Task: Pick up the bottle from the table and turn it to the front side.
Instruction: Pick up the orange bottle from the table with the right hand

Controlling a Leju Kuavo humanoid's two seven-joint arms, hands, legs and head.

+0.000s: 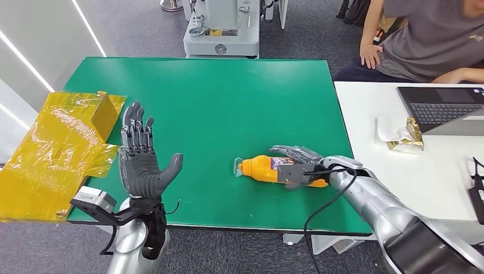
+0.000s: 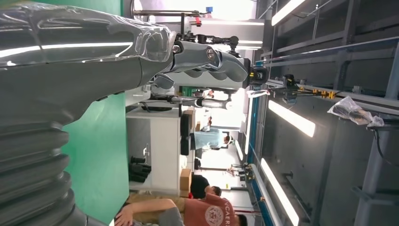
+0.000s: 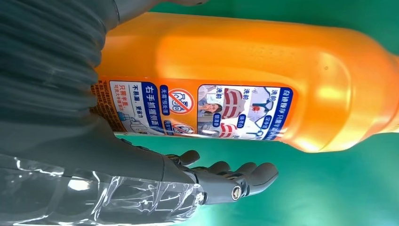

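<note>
The orange bottle (image 1: 268, 169) lies on its side on the green bench (image 1: 217, 103), at about four o'clock from the bench's middle, its clear cap pointing toward nine o'clock and its base toward three. That lie suits a side approach: the right robot hand (image 1: 297, 165) comes in from the base end and is open beside the label band, fingers (image 1: 294, 152) straight along the far side. In the right wrist view the bottle (image 3: 244, 80) sits against the palm with the fingers (image 3: 235, 176) straight beside it. I judge this hand to be open, not grasping the bottle. The bottle appears to rest on the bench, so the lift is not yet made.

The printed panel (image 3: 202, 110) with small pictures and a prohibition sign faces the wrist camera; it looks like the back label, which would be why a turn is wanted.

The left robot hand (image 1: 140, 162) stands upright near the bench's seven o'clock edge, released, palm open and fingers apart, likely kept ready to receive or steady the bottle. Yellow wrapping (image 1: 54, 151) lies at nine o'clock, well apart. A seated person (image 1: 434, 34) and a laptop (image 1: 442, 105) are at the white table (image 1: 371, 171) toward two o'clock.
</note>
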